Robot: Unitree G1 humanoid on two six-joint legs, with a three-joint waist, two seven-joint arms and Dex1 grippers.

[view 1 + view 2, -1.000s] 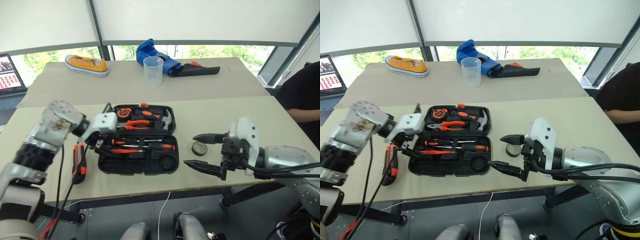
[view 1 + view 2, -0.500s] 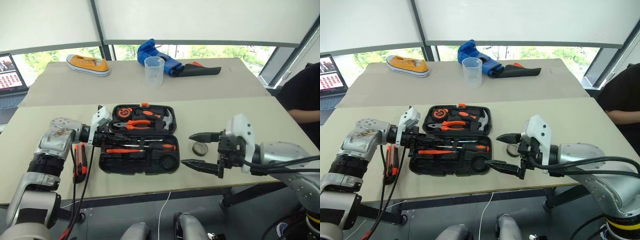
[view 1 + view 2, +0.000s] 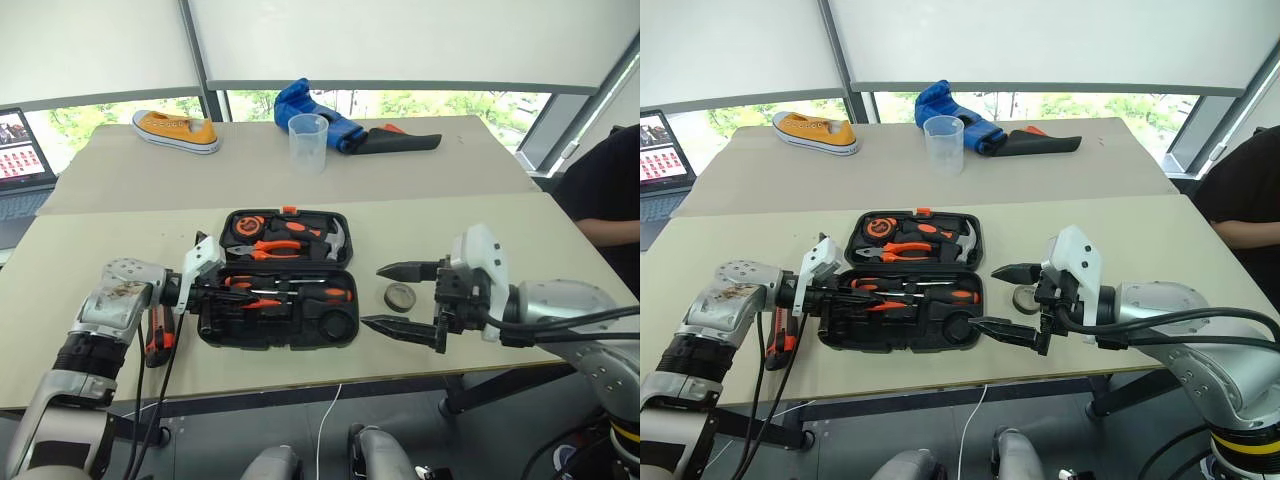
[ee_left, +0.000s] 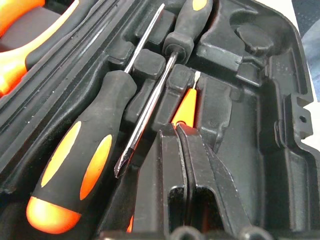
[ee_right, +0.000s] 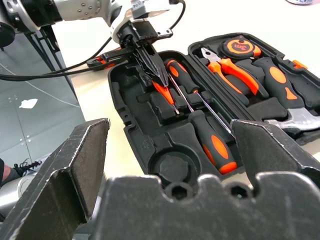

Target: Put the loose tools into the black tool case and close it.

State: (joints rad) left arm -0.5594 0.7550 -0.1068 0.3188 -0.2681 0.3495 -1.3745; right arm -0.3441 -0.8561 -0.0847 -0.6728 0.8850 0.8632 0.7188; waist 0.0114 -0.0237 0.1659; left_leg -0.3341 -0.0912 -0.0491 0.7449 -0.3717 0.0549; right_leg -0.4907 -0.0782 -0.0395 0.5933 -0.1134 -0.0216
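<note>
The black case lies open at the table's centre, with two long screwdrivers seated in its near half and the slim orange screwdriver in a recess beside them. The left gripper, reaching in from 9 o'clock, is pressed together on the slim screwdriver. The knife lies on the table at the case's 8 o'clock and the tape roll at its 3 o'clock, near the right gripper, which hovers with fingers spread wide, holding nothing.
</note>
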